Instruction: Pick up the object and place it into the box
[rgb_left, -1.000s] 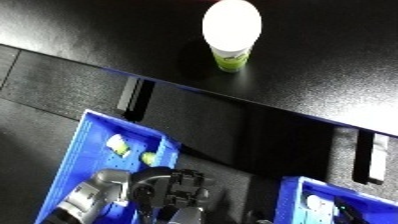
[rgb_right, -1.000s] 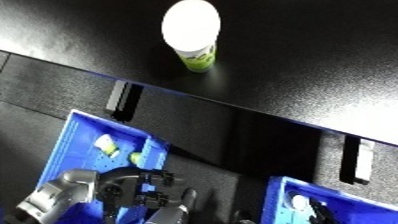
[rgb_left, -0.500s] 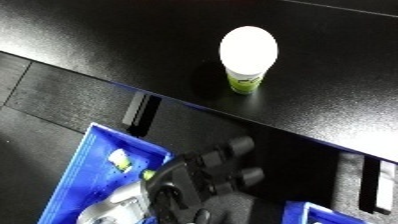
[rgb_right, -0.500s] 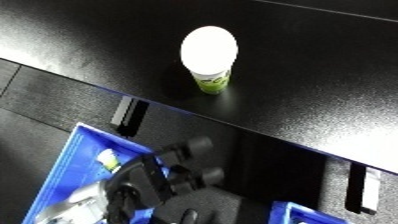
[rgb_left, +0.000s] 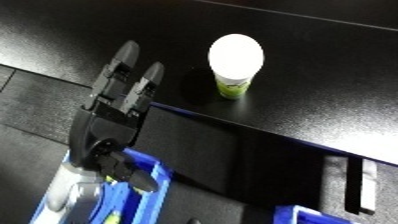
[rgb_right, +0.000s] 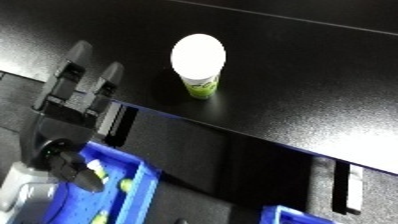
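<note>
Black tabletop (rgb_left: 338, 65) fills most of the view, and on it stands a small cup (rgb_left: 235, 62) with a white lid and a green and white label, upright and apart from everything else. To its left the left hand (rgb_left: 120, 107) reaches out over the table edge, its fingers (rgb_left: 124, 57) straight and spread a little, holding nothing and not touching the cup. Below the hand, a blue bin (rgb_right: 133, 192) with a few small items sits at the lower left.
</note>
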